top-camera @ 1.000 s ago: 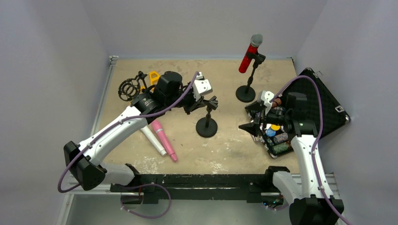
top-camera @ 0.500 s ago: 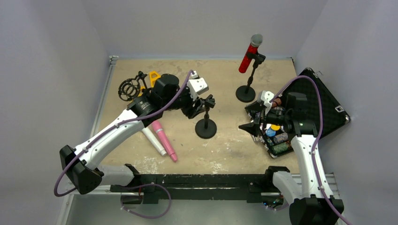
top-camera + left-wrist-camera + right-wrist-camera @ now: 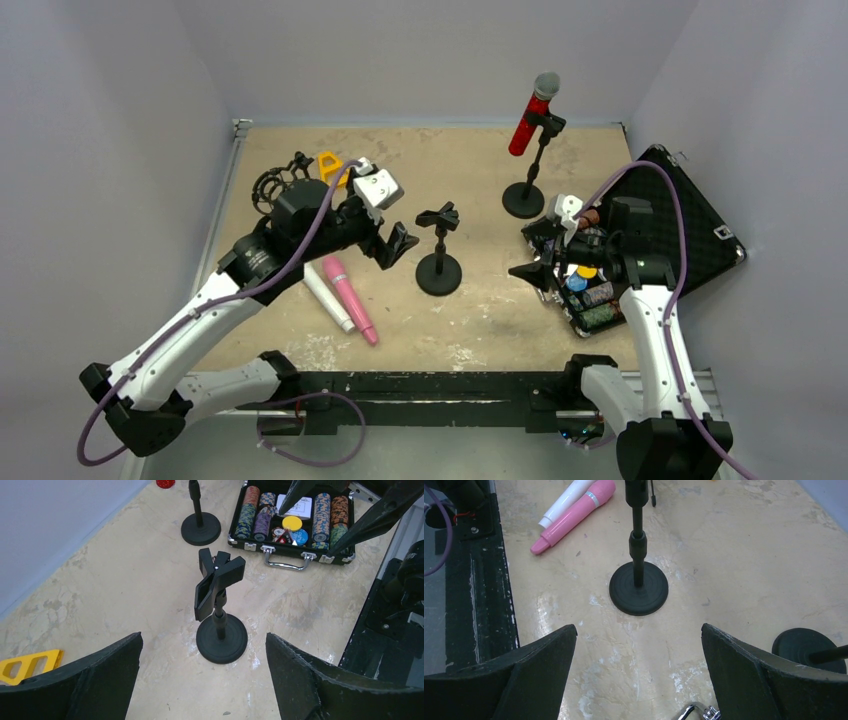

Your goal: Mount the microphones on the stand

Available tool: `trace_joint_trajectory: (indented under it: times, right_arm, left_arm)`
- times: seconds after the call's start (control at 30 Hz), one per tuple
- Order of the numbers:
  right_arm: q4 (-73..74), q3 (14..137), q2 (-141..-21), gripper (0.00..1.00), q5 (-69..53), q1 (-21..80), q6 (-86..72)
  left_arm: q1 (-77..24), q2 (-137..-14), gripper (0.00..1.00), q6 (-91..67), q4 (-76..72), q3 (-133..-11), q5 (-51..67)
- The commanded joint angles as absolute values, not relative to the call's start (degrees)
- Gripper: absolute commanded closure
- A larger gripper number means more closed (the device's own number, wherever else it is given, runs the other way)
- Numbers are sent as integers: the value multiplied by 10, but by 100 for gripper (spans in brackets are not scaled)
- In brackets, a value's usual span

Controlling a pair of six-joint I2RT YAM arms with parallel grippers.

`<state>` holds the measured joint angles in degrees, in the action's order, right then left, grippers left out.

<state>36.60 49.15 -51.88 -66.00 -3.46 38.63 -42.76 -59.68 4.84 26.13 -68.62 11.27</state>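
Pink microphone, white microphone beside stand, chip case beyond, left end effector released, right end effector released

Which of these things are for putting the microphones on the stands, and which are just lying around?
For the job: red microphone, already clipped in the back stand; empty stand; pink microphone; white microphone.
Just lying about: poker chip case; yellow plastic piece; black ring mount.

Left end effector now wide, clear of the seemingly re-angled clip.
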Motion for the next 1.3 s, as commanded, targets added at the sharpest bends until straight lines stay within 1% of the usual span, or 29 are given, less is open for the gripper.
trace_joint_trajectory:
  times: [0.0,0.2,0.4,0.63,0.9,1.27]
  right_arm:
    - [384,491,-524,1,-678,-38,416]
    - [403,493,-530,1,-683,-39,439]
    - [417,496,-536,1,-691,-42,458]
    - [430,497,-541,1,-696,-45,475]
    - [432,498,-546,1,-695,-46,478]
    - [432,500,-547,1,-693,-46,480]
  left_arm:
    - [-425,-552,3,16,248,-662,84]
    - [-424,-478,1,-32,260,-611,50]
    - [-423,-407,1,-79,292,-565,5]
    - [-423,-351,1,-119,314,-517,-24]
    - [-423,-316,1,-155,317,-474,-53]
    - [-423,-320,1,-191,333,-454,-90]
